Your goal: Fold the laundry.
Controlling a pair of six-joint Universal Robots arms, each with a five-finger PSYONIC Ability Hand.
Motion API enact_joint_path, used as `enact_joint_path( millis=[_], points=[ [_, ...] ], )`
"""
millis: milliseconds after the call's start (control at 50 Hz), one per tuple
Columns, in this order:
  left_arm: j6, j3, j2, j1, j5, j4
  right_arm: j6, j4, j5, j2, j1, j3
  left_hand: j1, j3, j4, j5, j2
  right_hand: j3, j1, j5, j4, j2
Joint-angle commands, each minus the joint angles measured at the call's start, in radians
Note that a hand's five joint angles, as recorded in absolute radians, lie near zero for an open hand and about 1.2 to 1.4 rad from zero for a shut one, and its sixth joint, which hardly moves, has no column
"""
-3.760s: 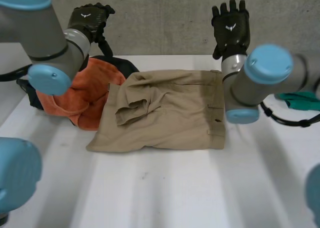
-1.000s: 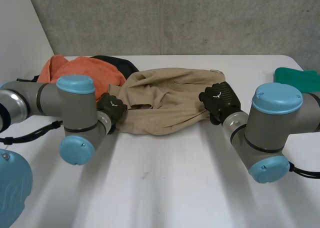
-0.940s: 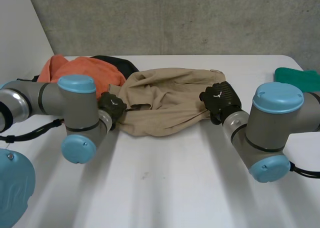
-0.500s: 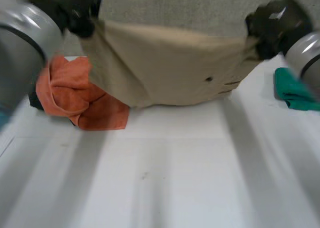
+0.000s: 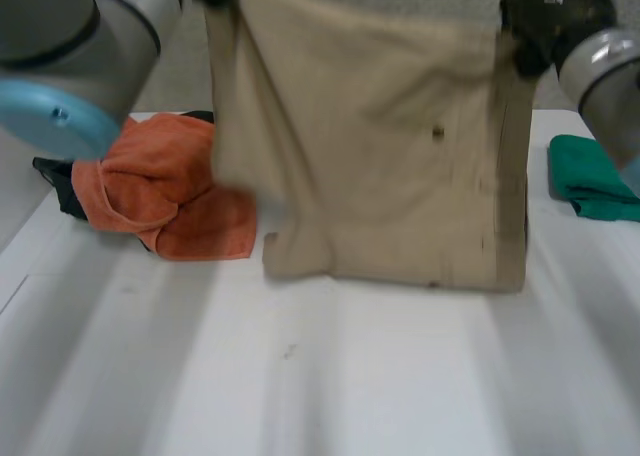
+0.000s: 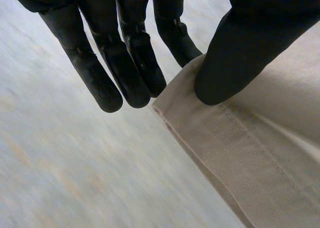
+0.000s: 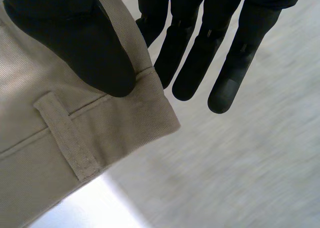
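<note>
Hanging khaki trousers (image 5: 370, 146), left hand (image 6: 127, 53) pinching one top corner; right hand (image 7: 200, 43) pinching the other

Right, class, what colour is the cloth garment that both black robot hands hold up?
Plain beige-tan. The tan twill garment shows best in the head view.

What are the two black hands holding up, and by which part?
The tan garment: the left hand pinches one top corner between thumb and fingers, the right hand the other.
</note>
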Motion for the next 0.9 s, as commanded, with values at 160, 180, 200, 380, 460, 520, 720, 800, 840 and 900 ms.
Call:
enact_joint_path(
  millis=[160, 180, 200, 380, 460, 520, 720, 800, 840, 900],
  points=[
    [-0.174, 0.242, 0.043, 0.004, -0.051, 0.117, 0.163, -0.595, 0.107, -0.036, 0.040, -0.065, 0.248, 0.204, 0.195, 0.236, 0.199, 0.208, 0.263, 0.204, 0.197, 0.225],
    [-0.176, 0.213, 0.054, 0.004, -0.049, 0.115, 0.163, -0.584, 0.101, -0.034, 0.042, -0.062, 0.248, 0.204, 0.195, 0.236, 0.199, 0.208, 0.263, 0.204, 0.197, 0.225],
    [-0.176, 0.180, 0.063, 0.004, -0.048, 0.114, 0.164, -0.569, 0.098, -0.034, 0.042, -0.057, 0.248, 0.204, 0.195, 0.236, 0.199, 0.208, 0.263, 0.204, 0.197, 0.225],
    [-0.176, -0.366, 0.211, -0.019, 0.015, 0.118, 0.153, -0.359, 0.020, -0.008, 0.023, 0.112, 0.248, 0.204, 0.195, 0.236, 0.199, 0.208, 0.263, 0.204, 0.197, 0.225],
    [-0.173, -0.574, 0.208, -0.045, 0.033, 0.127, 0.129, -0.323, -0.034, 0.012, 0.014, 0.259, 0.248, 0.204, 0.195, 0.236, 0.199, 0.208, 0.263, 0.204, 0.197, 0.225],
    [-0.170, -0.695, 0.177, -0.062, 0.035, 0.146, 0.072, -0.323, -0.068, 0.042, 0.011, 0.377, 0.248, 0.204, 0.195, 0.236, 0.199, 0.208, 0.263, 0.204, 0.197, 0.225],
    [-0.148, -0.827, 0.072, -0.067, 0.018, 0.043, -0.129, -0.267, -0.082, 0.098, 0.007, 0.575, 0.248, 0.204, 0.195, 0.236, 0.199, 0.208, 0.263, 0.204, 0.197, 0.225],
    [-0.104, -0.838, 0.100, -0.079, 0.013, -0.089, -0.179, -0.170, -0.088, 0.050, 0.008, 0.612, 0.248, 0.204, 0.195, 0.236, 0.199, 0.208, 0.263, 0.204, 0.197, 0.225],
    [-0.076, -0.844, 0.126, -0.091, 0.018, -0.187, -0.213, -0.084, -0.089, -0.008, 0.005, 0.632, 0.248, 0.204, 0.195, 0.236, 0.199, 0.208, 0.263, 0.204, 0.197, 0.225],
    [-0.040, -0.864, 0.164, -0.119, 0.026, -0.321, -0.300, 0.058, -0.097, -0.098, -0.013, 0.670, 0.248, 0.204, 0.195, 0.236, 0.199, 0.208, 0.263, 0.204, 0.197, 0.225]
  ],
)
